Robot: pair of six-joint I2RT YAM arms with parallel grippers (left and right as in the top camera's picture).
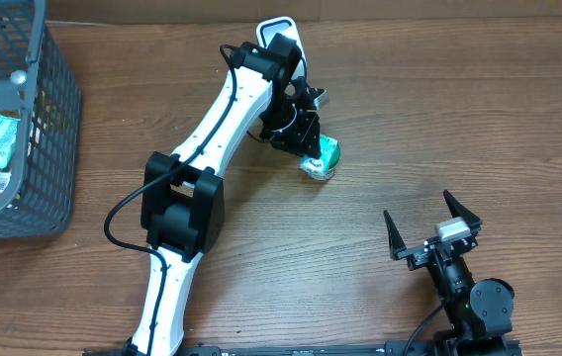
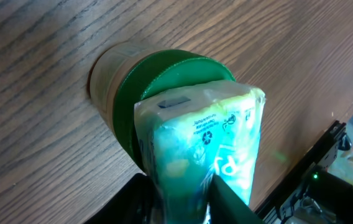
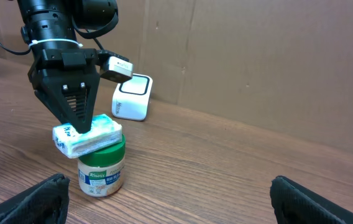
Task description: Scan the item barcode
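Note:
A teal and white soft packet (image 2: 207, 130) lies on the green lid of a small Knorr jar (image 3: 102, 171) near the table's middle. My left gripper (image 3: 80, 127) comes down on it from above, its two black fingers pressed against the packet's sides, shut on it. In the overhead view the left gripper (image 1: 309, 148) covers part of the packet (image 1: 327, 150). A white barcode scanner (image 3: 133, 98) stands behind them at the table's far edge. My right gripper (image 1: 418, 206) stands wide open and empty at the front right, facing the jar.
A grey wire basket (image 1: 53, 129) with several packaged items sits at the far left. The left arm (image 1: 212, 138) stretches diagonally across the table's middle. Bare wood lies between the jar and my right gripper.

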